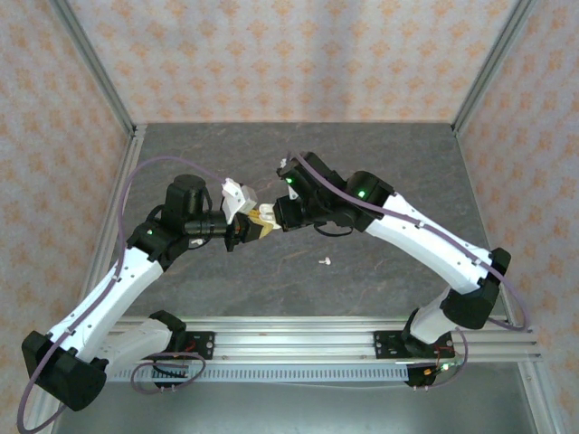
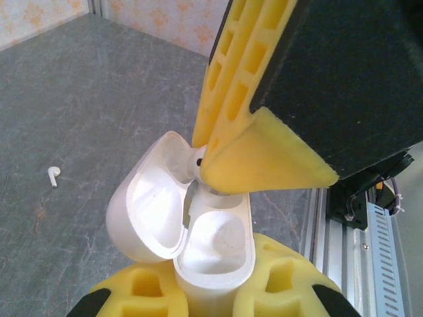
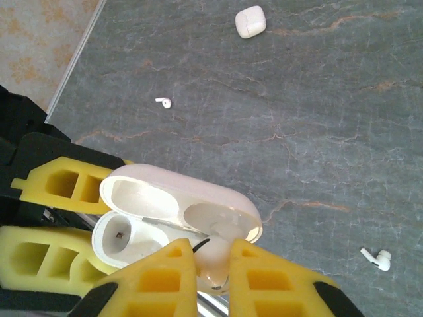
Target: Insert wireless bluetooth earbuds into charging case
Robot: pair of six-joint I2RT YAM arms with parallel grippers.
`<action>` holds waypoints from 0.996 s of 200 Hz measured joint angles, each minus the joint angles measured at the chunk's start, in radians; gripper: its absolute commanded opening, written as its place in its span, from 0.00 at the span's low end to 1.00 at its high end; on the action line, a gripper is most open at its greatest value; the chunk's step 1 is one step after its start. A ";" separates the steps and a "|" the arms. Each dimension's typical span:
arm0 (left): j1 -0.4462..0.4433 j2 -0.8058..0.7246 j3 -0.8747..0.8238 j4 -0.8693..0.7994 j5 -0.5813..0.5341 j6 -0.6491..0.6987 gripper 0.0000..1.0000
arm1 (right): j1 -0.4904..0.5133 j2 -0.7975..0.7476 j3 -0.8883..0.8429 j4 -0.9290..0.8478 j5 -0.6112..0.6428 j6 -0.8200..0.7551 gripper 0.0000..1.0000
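I see left jaws clamped on open case (image 2: 152,211), lid back. Right jaws nearly together, pinching earbud (image 3: 213,264) at case mouth; looks not yet seated. Other socket empty. Loose earbuds (image 3: 163,102) on tabletop (image 3: 297,132), well beyond jaws.

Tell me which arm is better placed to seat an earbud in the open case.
Right. The right gripper appears to pinch an earbud just at the mouth of the charging case. The left gripper is shut on that case, steadying it.
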 measured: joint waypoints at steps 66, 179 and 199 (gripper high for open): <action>0.000 -0.003 0.000 -0.005 0.076 0.029 0.00 | 0.000 -0.067 -0.056 0.024 -0.055 -0.137 0.08; 0.000 -0.008 0.032 -0.042 0.235 0.087 0.00 | 0.000 -0.228 -0.191 0.127 -0.197 -0.430 0.09; 0.000 -0.008 0.042 -0.057 0.255 0.099 0.00 | -0.003 -0.253 -0.220 0.159 -0.226 -0.476 0.09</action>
